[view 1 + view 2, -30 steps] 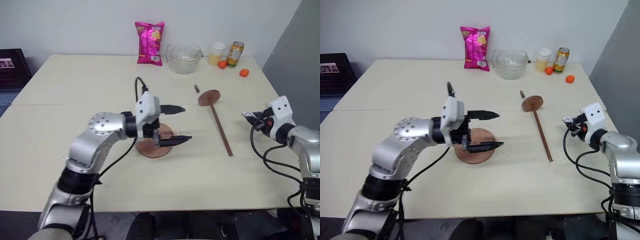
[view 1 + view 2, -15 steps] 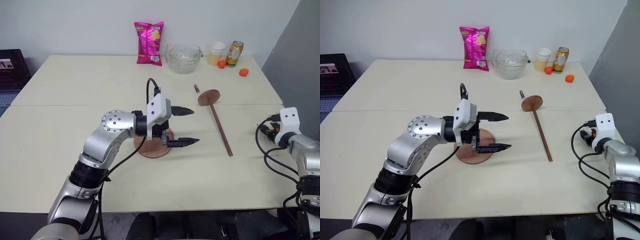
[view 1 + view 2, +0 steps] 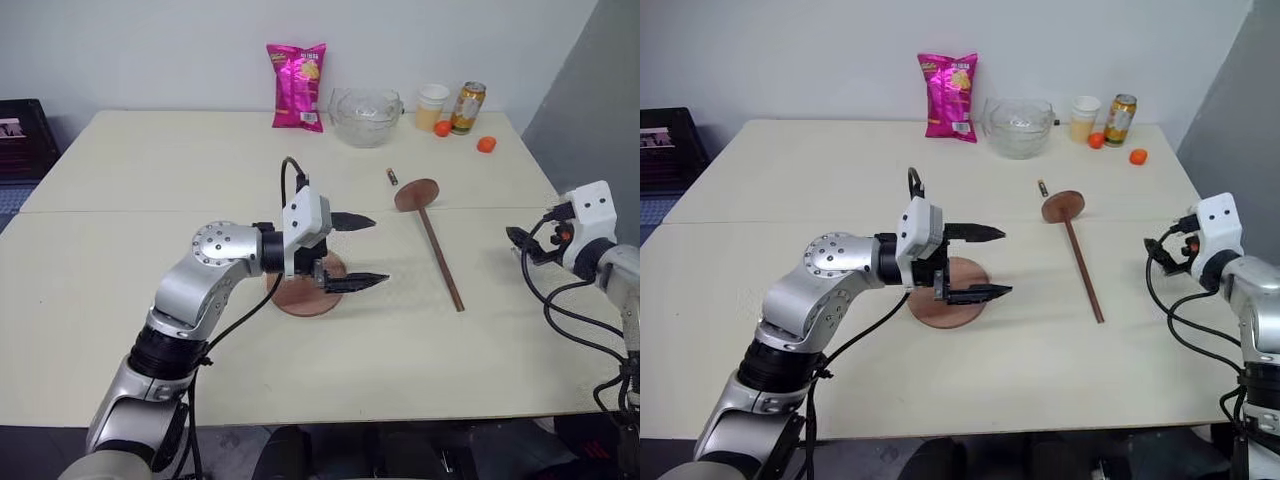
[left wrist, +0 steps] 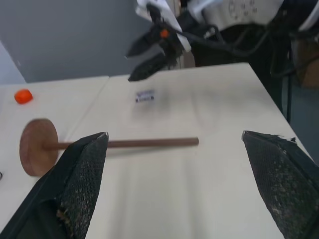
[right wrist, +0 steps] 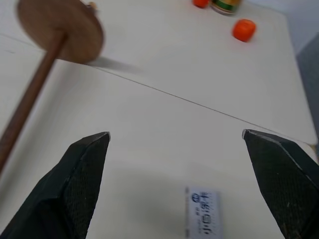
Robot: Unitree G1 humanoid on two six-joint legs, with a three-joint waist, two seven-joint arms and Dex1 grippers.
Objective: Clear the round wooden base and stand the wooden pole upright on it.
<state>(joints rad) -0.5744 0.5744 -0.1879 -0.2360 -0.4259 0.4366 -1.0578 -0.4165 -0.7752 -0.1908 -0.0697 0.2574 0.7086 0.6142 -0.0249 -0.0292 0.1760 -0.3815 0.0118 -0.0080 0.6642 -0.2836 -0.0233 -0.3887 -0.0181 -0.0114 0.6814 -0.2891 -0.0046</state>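
**Base bare, pole lying flat**

The round wooden base (image 3: pixel 308 292) sits at frame centre, the left gripper (image 3: pixel 363 250) spread empty above it. The wooden pole (image 3: pixel 440 255) lies right of centre. At the right edge, the right gripper (image 5: pixel 182 164) gapes, released.

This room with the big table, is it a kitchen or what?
Probably a lab or test room, not a kitchen: a plain pale table against a bare white wall, with a chip bag, glass bowl and drink can set along its far edge.
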